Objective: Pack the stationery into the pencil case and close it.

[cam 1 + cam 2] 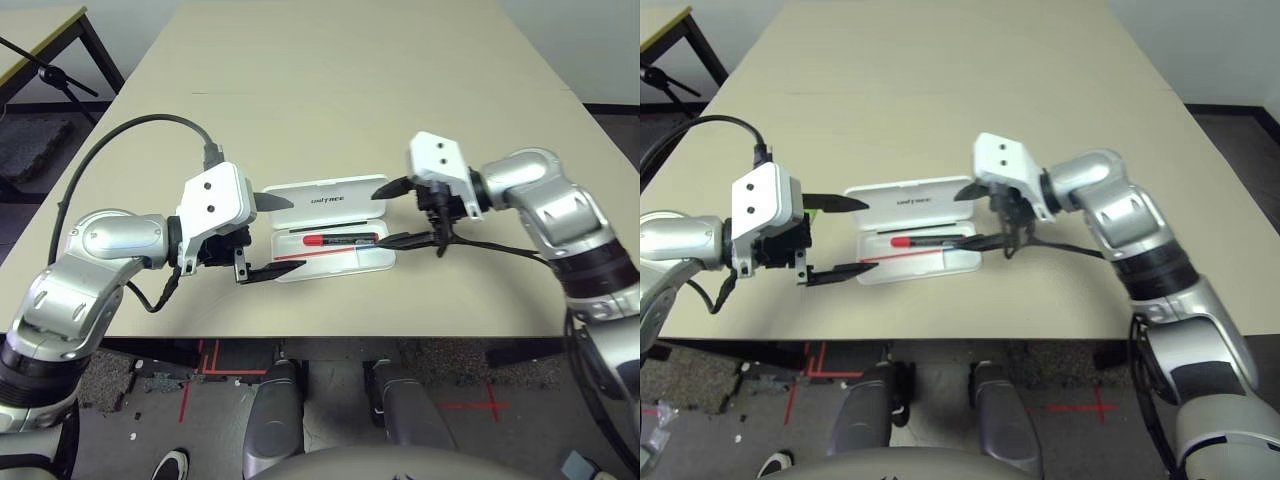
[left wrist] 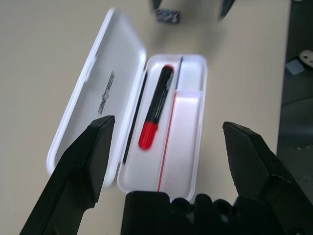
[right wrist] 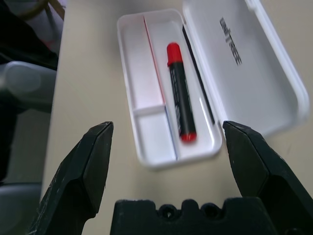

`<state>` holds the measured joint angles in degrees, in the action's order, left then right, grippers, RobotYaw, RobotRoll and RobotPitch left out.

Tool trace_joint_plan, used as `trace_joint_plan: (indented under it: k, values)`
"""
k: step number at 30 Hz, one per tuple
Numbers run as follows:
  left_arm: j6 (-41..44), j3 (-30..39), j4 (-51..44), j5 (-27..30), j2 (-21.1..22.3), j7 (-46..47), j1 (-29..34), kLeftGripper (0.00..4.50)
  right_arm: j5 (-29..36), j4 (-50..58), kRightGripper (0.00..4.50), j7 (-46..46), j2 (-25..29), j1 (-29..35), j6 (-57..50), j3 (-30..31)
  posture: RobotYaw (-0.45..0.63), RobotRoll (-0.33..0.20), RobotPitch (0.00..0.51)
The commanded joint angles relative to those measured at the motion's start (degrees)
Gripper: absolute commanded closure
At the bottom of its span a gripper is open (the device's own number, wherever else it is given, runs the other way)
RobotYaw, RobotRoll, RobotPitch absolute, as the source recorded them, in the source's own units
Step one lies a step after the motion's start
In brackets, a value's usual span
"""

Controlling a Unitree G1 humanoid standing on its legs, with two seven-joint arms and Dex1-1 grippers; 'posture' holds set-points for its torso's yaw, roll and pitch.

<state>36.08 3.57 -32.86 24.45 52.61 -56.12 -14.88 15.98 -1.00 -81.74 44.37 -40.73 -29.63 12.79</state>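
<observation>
Red-capped and mostly black, the marker [image 2: 157, 100] lay in the far long compartment of the white pencil case [image 2: 183, 188], whose lid [image 1: 340, 190] stood open on the far side. Packing was in hand, with that piece apparently placed. The left gripper [image 1: 293, 232] was spread at the case's left, holding nothing; the right gripper [image 1: 377, 219], also spread and empty, was at its right. The dark block [image 2: 168, 16] lay outside, to the right. A bit of the green highlighter [image 1: 813, 214] showed left of the case, partly hidden. Next, presumably, came gripping a loose piece, before closing the lid.
</observation>
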Motion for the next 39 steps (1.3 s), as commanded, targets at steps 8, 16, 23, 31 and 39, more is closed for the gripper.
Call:
trace_joint_plan:
  k: [8, 16, 23, 31, 39]
  values:
    - [7.7, 5.1, -1.2, 1.1, 3.4, 4.6, 3.5, 0.00, 11.3, 7.7, 0.04, -4.1, 6.3, 5.0, -6.6, -7.2, 0.05, 0.000, 0.164]
    - [12.9, 5.0, 0.0, -0.8, 3.5, 9.9, 3.6, 0.00, 13.0, 10.2, 0.04, -2.4, 6.8, 6.8, -7.4, -7.5, 0.04, 0.000, 0.168]
    - [20.7, 2.4, 4.4, -5.2, -0.1, 20.9, 0.9, 0.00, 13.6, 11.1, 0.04, -1.1, 6.4, 7.6, -7.1, -7.1, 0.04, 0.000, 0.171]
    - [28.1, 2.2, 11.5, -8.0, -8.1, 31.0, -3.3, 0.00, 13.3, 11.2, 0.04, -1.1, 6.5, 7.7, -6.7, -6.5, 0.04, 0.000, 0.172]
    - [27.7, 0.1, 18.7, -11.4, -13.3, 36.4, -3.9, 0.00, 13.4, 12.0, 0.04, -0.4, 6.2, 8.2, -6.7, -6.3, 0.02, 0.000, 0.175]
